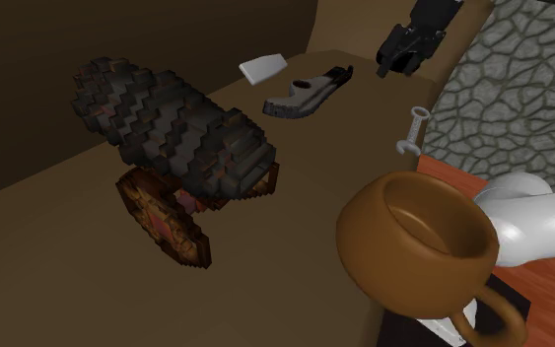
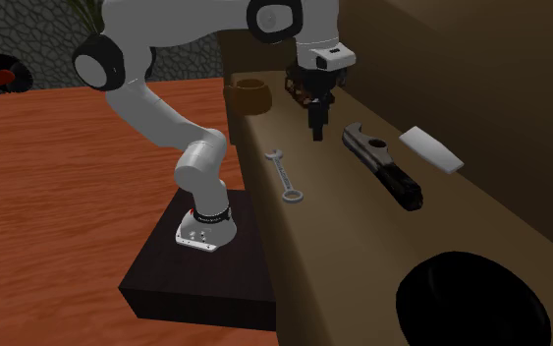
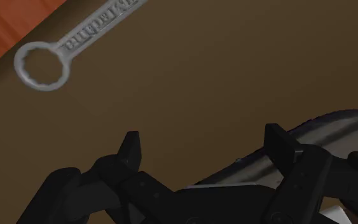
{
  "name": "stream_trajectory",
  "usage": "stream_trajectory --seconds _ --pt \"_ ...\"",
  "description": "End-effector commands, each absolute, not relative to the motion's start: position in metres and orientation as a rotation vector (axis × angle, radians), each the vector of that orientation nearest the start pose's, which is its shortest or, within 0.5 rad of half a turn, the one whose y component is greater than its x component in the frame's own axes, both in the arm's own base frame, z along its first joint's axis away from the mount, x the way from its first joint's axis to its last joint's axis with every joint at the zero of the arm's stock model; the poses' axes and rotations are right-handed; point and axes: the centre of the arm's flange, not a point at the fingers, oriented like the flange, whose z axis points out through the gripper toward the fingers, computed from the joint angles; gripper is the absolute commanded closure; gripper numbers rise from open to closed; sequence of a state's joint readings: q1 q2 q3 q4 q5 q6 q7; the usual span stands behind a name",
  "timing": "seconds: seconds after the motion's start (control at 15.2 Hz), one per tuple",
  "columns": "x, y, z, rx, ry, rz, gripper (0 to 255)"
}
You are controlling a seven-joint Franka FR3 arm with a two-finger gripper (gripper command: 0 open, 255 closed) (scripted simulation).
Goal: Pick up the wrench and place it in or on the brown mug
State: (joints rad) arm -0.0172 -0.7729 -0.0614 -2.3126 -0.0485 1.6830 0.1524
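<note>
A small silver wrench (image 1: 412, 131) (image 2: 287, 175) (image 3: 98, 27) lies flat at the table's edge, and its ring end reaches the rim. The brown mug (image 1: 383, 258) (image 2: 249, 98) stands upright on the same table, near the arm's stand. My black gripper (image 1: 395, 65) (image 2: 315, 130) (image 3: 205, 149) hangs open above the table, between the silver wrench and a bigger grey tool with a black handle (image 1: 308, 95) (image 2: 382, 165) (image 3: 327, 130). Nothing is between the fingers. One fingertip (image 3: 279, 141) overlaps the grey tool's head in the wrist view.
A white block (image 1: 263, 67) (image 2: 433, 149) lies beyond the black-handled tool. A dark blocky cannon-like model on wheels (image 1: 176, 133) takes up the middle of the brown table (image 1: 58, 256). A black round shape (image 2: 470, 300) sits at the table's near end in the second exterior view.
</note>
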Motion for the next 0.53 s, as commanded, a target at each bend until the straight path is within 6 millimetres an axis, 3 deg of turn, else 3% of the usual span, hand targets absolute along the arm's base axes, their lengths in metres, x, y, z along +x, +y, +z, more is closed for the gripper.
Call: stream_trajectory --seconds 0.0,0.46 --pt "0.321 -0.037 0.617 -3.115 0.336 -0.224 0" --pt "0.263 -0.079 0.571 -2.777 1.406 -0.148 0"
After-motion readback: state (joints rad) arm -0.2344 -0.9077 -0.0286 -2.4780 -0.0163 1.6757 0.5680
